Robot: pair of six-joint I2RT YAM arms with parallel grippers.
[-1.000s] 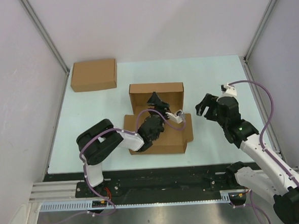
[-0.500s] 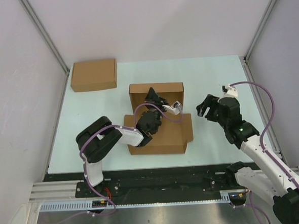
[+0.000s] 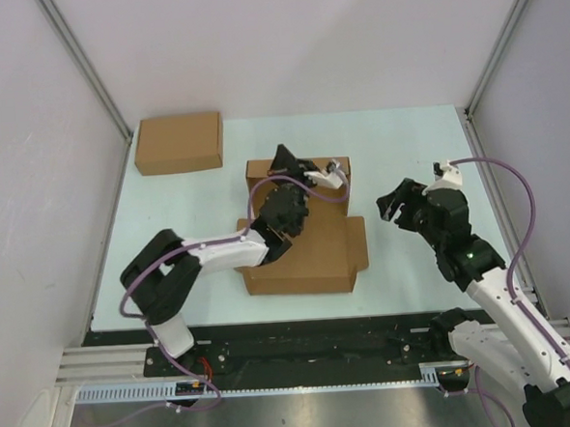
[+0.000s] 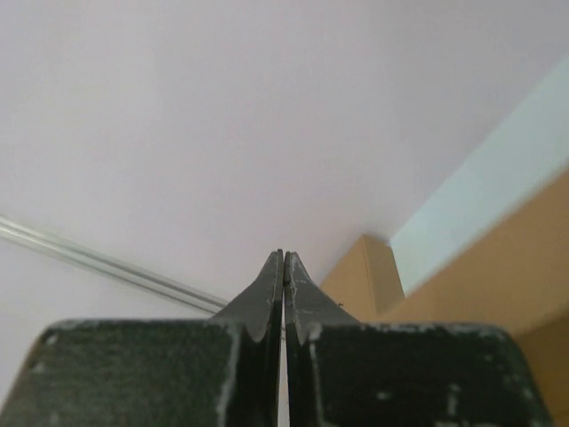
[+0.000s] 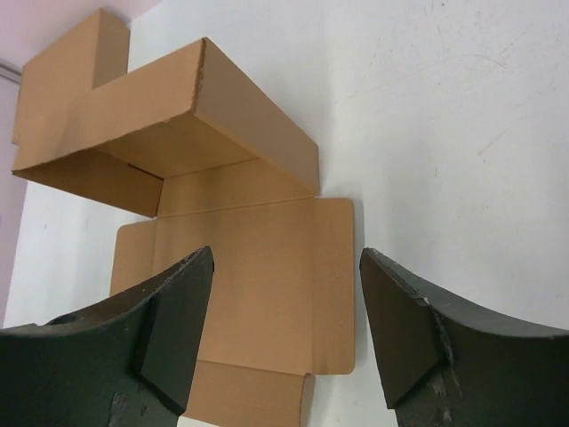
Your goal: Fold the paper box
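The paper box point(image 3: 307, 256) lies at the middle of the desk point(image 3: 407, 148). It is plain brown cardboard and half formed. Its far half stands up as a shallow tray, with walls showing at 12 and 3 o'clock. Its near half lies flat as a broad panel with a rounded flap jutting toward 3 o'clock. The right wrist view shows the 3 o'clock wall upright and sharply creased, and the flat panel with rounded corners.

The left arm's wrist sits over the tray and hides its left half and most of its floor. The left gripper point(image 4: 283, 260) is pressed together with nothing between the fingertips, and it points toward 12 o'clock near the tray's back wall. It does not touch the cardboard. Its own view is mostly wall, with a strip of cardboard cut off at 4 o'clock.

The right gripper point(image 3: 393, 203) stands apart, holding nothing, over bare desk at 3 o'clock of the box. In its own view the fingers cut off the panel's near edge.

Another box point(image 3: 178, 143), closed and flat, lies well apart at 10 o'clock.
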